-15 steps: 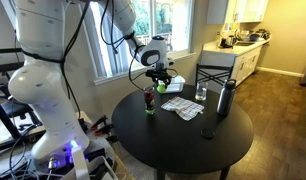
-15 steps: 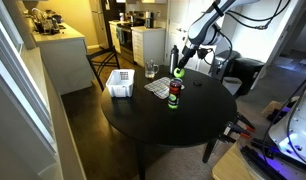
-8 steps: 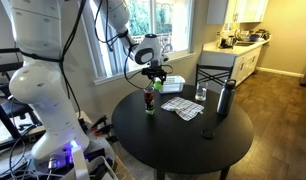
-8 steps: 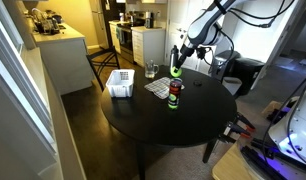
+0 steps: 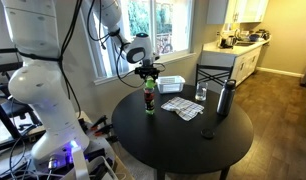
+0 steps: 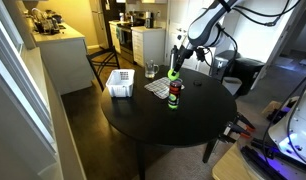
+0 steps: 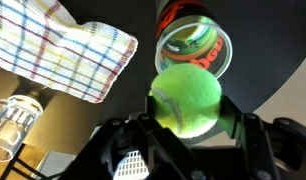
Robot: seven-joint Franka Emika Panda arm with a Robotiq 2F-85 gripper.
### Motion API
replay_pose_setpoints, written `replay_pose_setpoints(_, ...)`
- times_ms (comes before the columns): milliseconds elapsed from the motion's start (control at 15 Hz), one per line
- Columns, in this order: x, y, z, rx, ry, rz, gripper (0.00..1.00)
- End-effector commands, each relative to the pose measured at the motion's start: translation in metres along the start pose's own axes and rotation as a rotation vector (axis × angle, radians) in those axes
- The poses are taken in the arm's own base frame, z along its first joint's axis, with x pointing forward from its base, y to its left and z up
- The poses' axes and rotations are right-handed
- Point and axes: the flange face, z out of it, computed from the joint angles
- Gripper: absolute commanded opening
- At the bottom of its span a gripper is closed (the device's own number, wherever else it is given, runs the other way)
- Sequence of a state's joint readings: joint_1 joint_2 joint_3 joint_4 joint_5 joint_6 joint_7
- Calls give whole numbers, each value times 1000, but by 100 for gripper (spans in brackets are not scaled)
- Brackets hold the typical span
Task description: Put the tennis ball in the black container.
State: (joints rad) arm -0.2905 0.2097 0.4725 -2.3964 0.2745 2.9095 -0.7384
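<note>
My gripper is shut on the yellow-green tennis ball and holds it in the air. In the wrist view the container, a tall clear tennis-ball can with an open mouth, stands on the table just beyond the ball. In both exterior views the gripper hangs above the container, which stands on the round black table. The ball shows as a small green spot between the fingers, a short way above the can's rim.
A checked cloth lies next to the container. A clear glass, a tall black flask, a white basket and a small dark object are also on the table. A chair stands behind it.
The gripper has moved with the ball over to a spot above the container. Nothing on the table has moved.
</note>
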Motion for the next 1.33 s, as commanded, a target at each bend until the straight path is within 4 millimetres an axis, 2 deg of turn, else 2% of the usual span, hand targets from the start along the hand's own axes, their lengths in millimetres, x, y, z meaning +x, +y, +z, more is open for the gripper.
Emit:
replay_pose_setpoints(0, -28, -26, -23, -18, 2, -44, 38)
replay_pose_setpoints(333, -56, -41, -45, -30, 6, -43, 38)
replay_pose_setpoints(667, -81, -28, -64, -87, 37, -7, 38)
replay_pose_setpoints(933, -89, -10, -59, -128, 69, 17, 38)
replay_pose_setpoints(1267, -78, 8, -36, -155, 98, 17, 38)
